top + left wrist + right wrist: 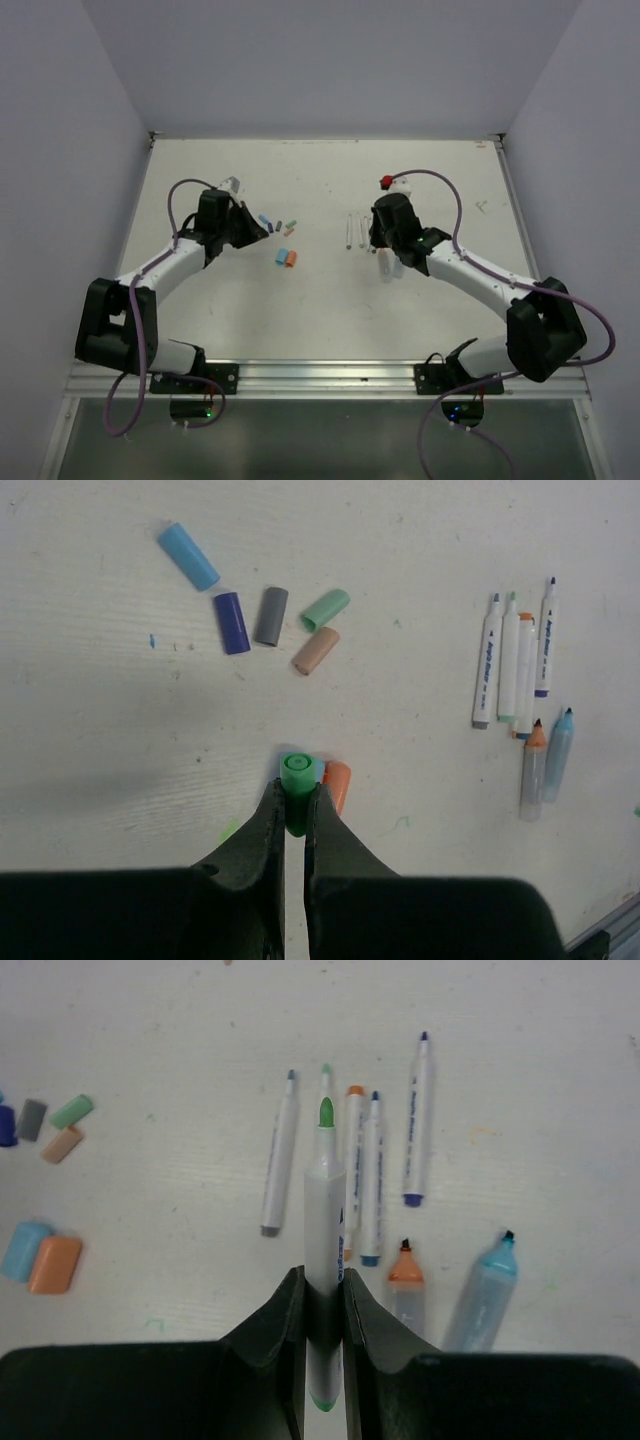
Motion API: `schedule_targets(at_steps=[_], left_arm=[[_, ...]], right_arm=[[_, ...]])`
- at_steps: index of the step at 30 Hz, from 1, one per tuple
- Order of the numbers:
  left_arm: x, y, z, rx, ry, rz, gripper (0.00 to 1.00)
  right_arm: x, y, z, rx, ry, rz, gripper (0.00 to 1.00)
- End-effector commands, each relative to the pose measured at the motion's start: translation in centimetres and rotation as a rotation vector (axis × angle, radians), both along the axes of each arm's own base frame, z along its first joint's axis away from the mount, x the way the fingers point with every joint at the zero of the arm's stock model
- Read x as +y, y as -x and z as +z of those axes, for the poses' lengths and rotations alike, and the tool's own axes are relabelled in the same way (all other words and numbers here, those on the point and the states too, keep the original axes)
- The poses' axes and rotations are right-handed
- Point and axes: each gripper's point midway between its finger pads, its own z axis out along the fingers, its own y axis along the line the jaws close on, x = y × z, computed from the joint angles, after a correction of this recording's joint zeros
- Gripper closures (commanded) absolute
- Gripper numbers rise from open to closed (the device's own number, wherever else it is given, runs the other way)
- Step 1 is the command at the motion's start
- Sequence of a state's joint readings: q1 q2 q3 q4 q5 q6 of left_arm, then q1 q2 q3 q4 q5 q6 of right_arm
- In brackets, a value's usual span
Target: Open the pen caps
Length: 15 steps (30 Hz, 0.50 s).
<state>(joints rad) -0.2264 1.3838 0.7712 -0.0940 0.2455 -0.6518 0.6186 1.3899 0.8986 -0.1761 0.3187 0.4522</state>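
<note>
- On the left half of the table (120,760), the left gripper (296,793) is pinched nearly closed on a green cap (296,770). Its fingers press against the cap's sides, and the cap's round end faces the wrist camera.
- Just right of that cap in the wrist view lies the orange cap (338,783), side by side with the light blue cap (25,1250). I cannot tell whether the green one touches them.
- Further out from the fingers, a cluster of small caps (270,616) lies loose on the surface.
- Over on the right, the right gripper (325,1282) is clamped on a green-tipped marker (325,1210). The marker's long axis runs straight out along the fingers, with the bare tip pointing away from the arm.
- Around the held marker, mostly to its right in that view, the row of pens (372,1160) lies roughly parallel to it, and every tip I can see is bare.
- Cap and marker look well apart, one in each arm, so I judge that what comes next is a set-down.
- The left arm is nearer the caps, which lie straight ahead of its fingers. The right arm is nearer the pens and would need to move the marker sideways, clear of them, before lowering it.
</note>
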Motion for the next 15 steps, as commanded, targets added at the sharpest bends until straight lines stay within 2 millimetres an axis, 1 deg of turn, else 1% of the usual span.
schedule_targets(at_steps=[1, 2, 4, 5, 6, 7, 8, 9, 10, 11, 13, 14, 15], left_arm=[[1.0, -2.1, 0.6, -0.052, -0.049, 0.017, 1.00], [1.2, -2.3, -0.1, -0.033, -0.055, 0.027, 1.00], [1.7, -2.9, -0.4, -0.023, -0.057, 0.049, 1.00], [2.3, -3.2, -1.2, -0.001, -0.055, 0.067, 1.00], [2.6, -3.5, -1.3, 0.004, -0.049, 0.076, 1.00], [2.9, -3.9, -1.5, 0.005, -0.042, 0.090, 1.00], [3.3, -4.0, -2.1, 0.024, -0.030, 0.093, 1.00], [3.5, -4.2, -2.3, 0.032, -0.023, 0.096, 1.00], [3.6, -4.7, -2.3, 0.033, -0.020, 0.099, 1.00], [3.7, -4.8, -3.0, 0.053, -0.018, 0.099, 1.00], [3.6, -5.4, -3.0, 0.056, -0.013, 0.097, 1.00], [3.6, -5.6, -3.5, 0.070, -0.012, 0.101, 1.00], [3.5, -5.7, -3.6, 0.073, -0.005, 0.106, 0.99]], right_arm=[[-2.0, -0.8, 0.0, 0.057, 0.025, -0.003, 1.00], [-3.4, -1.4, -0.5, 0.076, 0.034, -0.031, 1.00], [-4.0, -2.0, -1.2, 0.104, 0.027, -0.029, 1.00], [-5.0, -3.1, -2.1, 0.128, 0.041, -0.047, 1.00], [-5.6, -3.6, -2.4, 0.141, 0.050, -0.058, 1.00], [-5.8, -4.5, -2.4, 0.145, 0.049, -0.060, 1.00], [-6.8, -5.1, -3.5, 0.173, 0.068, -0.075, 1.00], [-7.0, -5.4, -4.0, 0.187, 0.073, -0.077, 1.00], [-6.9, -6.1, -3.7, 0.181, 0.072, -0.073, 1.00], [-6.9, -6.3, -4.7, 0.205, 0.082, -0.063, 1.00], [-6.8, -6.9, -4.9, 0.206, 0.087, -0.058, 1.00], [-6.9, -7.1, -5.2, 0.208, 0.094, -0.062, 1.00], [-6.9, -7.2, -5.9, 0.221, 0.104, -0.062, 1.00]])
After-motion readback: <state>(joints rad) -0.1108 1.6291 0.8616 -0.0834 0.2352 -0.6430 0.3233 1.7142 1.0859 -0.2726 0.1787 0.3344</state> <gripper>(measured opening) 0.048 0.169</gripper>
